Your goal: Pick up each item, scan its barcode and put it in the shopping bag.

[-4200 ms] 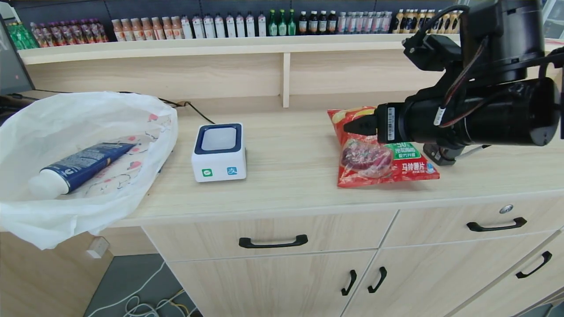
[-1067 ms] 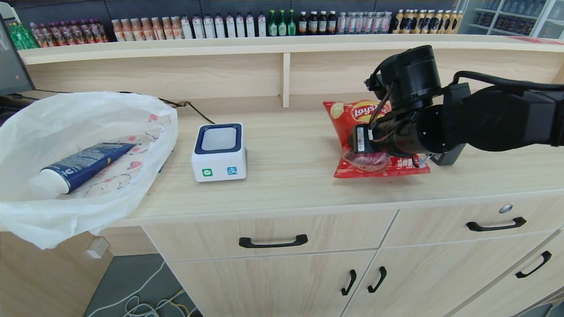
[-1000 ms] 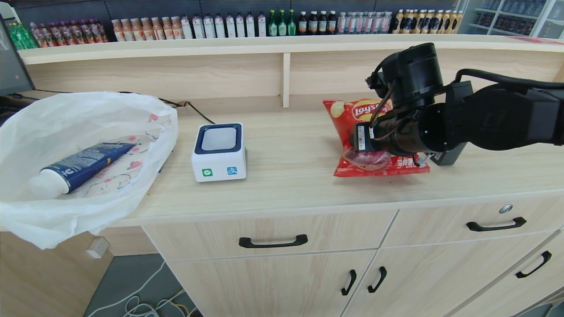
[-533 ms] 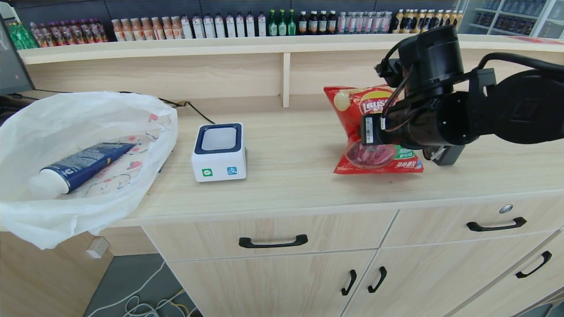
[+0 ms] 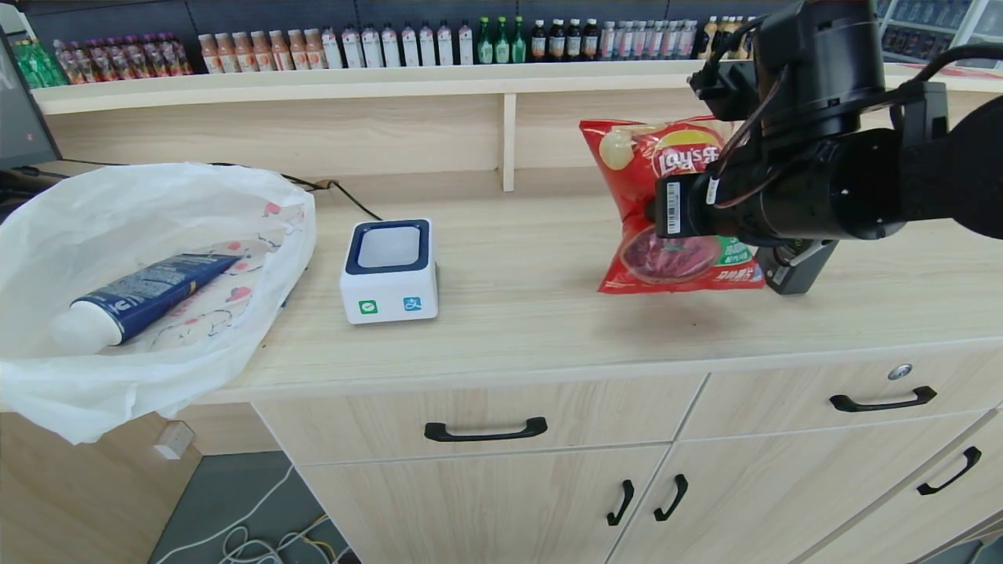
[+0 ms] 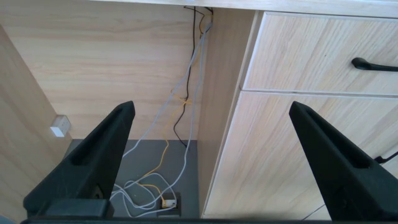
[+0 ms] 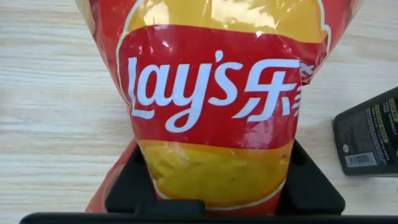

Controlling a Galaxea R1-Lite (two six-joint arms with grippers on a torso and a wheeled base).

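A red chips bag [image 5: 666, 204] hangs above the right part of the wooden counter [image 5: 509, 313], lifted clear of it. My right gripper [image 5: 674, 227] is shut on the chips bag [image 7: 214, 118], and its black fingers [image 7: 130, 180] clamp the bag from both sides. The white barcode scanner [image 5: 389, 270] with a blue-rimmed window stands mid-counter. The white shopping bag [image 5: 117, 258] lies open at the left edge with a dark blue tube [image 5: 145, 296] inside. My left gripper [image 6: 211, 162] is open, low beside the cabinet front, nothing between its fingers.
A small black box [image 5: 795, 266] stands on the counter just right of the chips bag, also seen as the black box [image 7: 370, 140]. A raised shelf [image 5: 392, 78] with bottles runs along the back. A cable [image 5: 349, 196] trails behind the scanner. Drawers with black handles [image 5: 486, 431] sit below.
My right gripper has risen with the chips bag, lifting it off the counter into an upright hang. The scanner, shopping bag and tube have not moved.
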